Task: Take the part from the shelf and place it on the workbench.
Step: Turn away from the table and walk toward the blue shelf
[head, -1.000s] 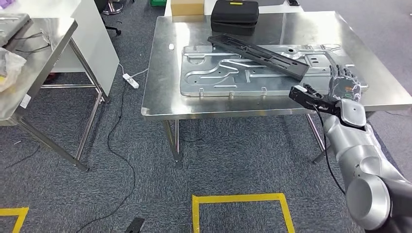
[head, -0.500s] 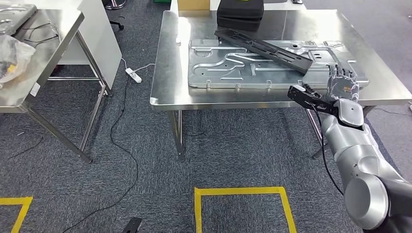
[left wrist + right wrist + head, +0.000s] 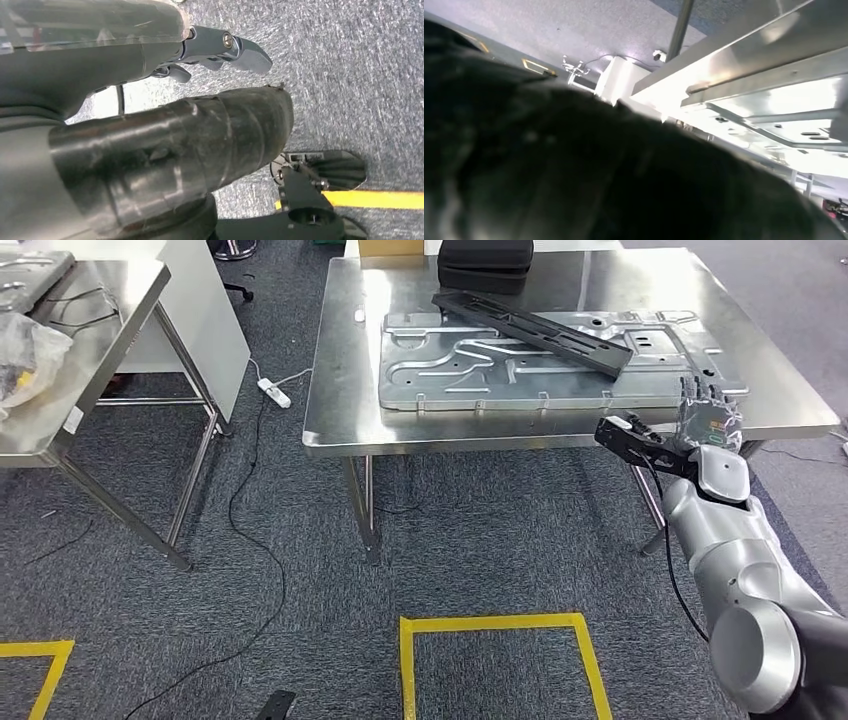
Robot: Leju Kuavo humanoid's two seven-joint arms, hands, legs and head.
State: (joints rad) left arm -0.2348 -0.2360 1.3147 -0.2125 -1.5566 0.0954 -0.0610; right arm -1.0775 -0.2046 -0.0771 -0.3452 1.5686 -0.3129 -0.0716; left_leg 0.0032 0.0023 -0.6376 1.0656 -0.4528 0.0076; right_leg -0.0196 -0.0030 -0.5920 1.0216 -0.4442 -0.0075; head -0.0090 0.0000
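A long black part (image 3: 535, 332) lies slantwise on a large silver stamped plate (image 3: 470, 375), and both rest on the steel workbench (image 3: 340, 390). My right hand (image 3: 708, 412) is raised just off the workbench's front right edge. Its fingers point up and apart and hold nothing, and it is clear of the plate. In the right wrist view that hand (image 3: 574, 170) is a dark blur with the workbench's edge (image 3: 744, 55) beyond it. My left hand (image 3: 150, 115) hangs over the grey carpet, its fingers stretched out around nothing.
A black case (image 3: 485, 262) sits at the workbench's far edge. A second steel table (image 3: 90, 340) with a plastic bag (image 3: 20, 355) stands at the left. A white power strip (image 3: 273, 392) and cables lie on the carpet between the two tables. A square of yellow tape (image 3: 495, 625) marks the floor.
The whole picture has shifted, so the camera moved and the workbench sits a little differently in the frame. My right hand stays raised by the front right edge, holding nothing.
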